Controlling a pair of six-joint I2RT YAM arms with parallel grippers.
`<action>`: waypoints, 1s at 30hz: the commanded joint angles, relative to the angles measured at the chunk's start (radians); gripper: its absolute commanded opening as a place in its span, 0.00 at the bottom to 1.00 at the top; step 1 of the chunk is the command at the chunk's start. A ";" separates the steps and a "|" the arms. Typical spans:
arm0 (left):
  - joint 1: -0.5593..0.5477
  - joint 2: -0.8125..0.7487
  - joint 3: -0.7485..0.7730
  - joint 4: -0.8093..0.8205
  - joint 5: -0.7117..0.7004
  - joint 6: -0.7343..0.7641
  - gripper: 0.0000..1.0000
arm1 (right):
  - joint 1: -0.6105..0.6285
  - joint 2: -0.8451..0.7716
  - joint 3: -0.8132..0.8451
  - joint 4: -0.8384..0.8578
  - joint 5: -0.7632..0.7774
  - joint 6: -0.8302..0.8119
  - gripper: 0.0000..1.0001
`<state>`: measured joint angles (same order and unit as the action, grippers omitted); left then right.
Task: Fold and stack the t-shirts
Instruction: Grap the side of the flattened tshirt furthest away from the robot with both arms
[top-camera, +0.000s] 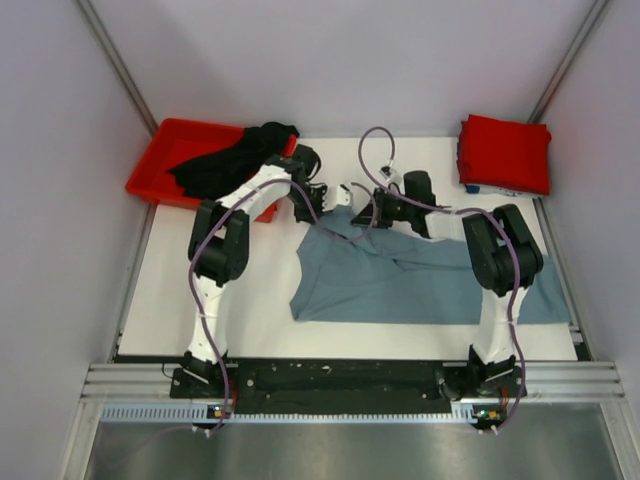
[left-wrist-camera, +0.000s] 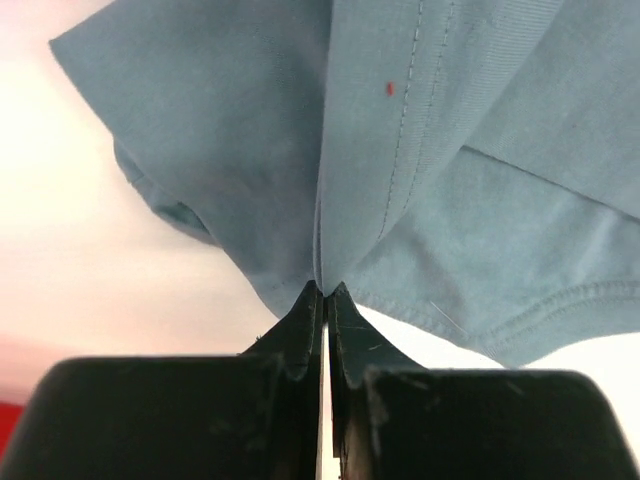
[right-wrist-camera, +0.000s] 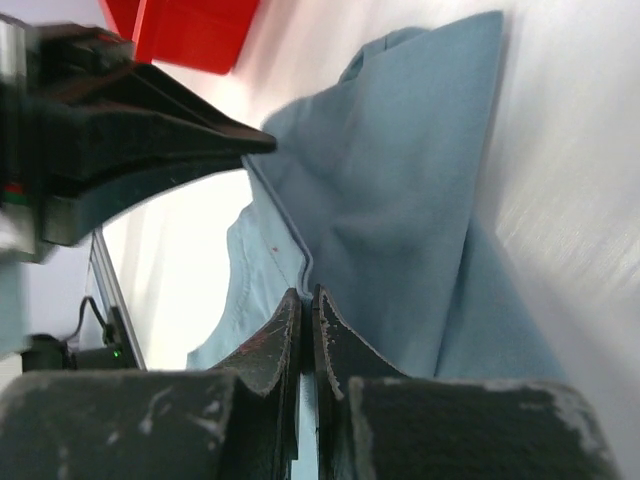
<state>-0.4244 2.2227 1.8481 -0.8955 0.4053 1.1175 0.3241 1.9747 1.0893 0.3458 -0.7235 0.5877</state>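
The grey-blue t-shirt (top-camera: 420, 285) lies spread across the middle of the white table, with its far left edge lifted. My left gripper (top-camera: 318, 208) is shut on that edge, and the cloth (left-wrist-camera: 450, 200) fans out from the closed tips (left-wrist-camera: 327, 290). Right beside it, my right gripper (top-camera: 358, 208) is shut on the same hem (right-wrist-camera: 307, 290), with the shirt (right-wrist-camera: 400, 180) draped beyond. The red t-shirt (top-camera: 505, 152) sits folded at the back right corner. The black t-shirt (top-camera: 235, 160) lies crumpled in the red bin.
The red plastic bin (top-camera: 165, 165) stands at the table's back left corner, just behind the left arm; it also shows in the right wrist view (right-wrist-camera: 190, 30). Pale walls close in three sides. A metal rail (top-camera: 350, 385) runs along the near edge.
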 joint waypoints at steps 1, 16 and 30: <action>0.001 -0.162 0.013 -0.094 -0.016 -0.048 0.00 | 0.001 -0.080 0.028 -0.082 -0.062 -0.118 0.00; -0.066 -0.270 -0.234 -0.272 0.053 -0.126 0.00 | -0.111 -0.505 -0.048 -0.644 0.587 -0.258 0.63; -0.080 -0.290 -0.303 -0.172 0.033 -0.237 0.00 | -0.523 -0.130 0.387 -0.991 0.984 -0.175 0.56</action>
<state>-0.5049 1.9850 1.5593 -1.0920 0.4259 0.9165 -0.1287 1.6691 1.3197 -0.4820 0.2253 0.3782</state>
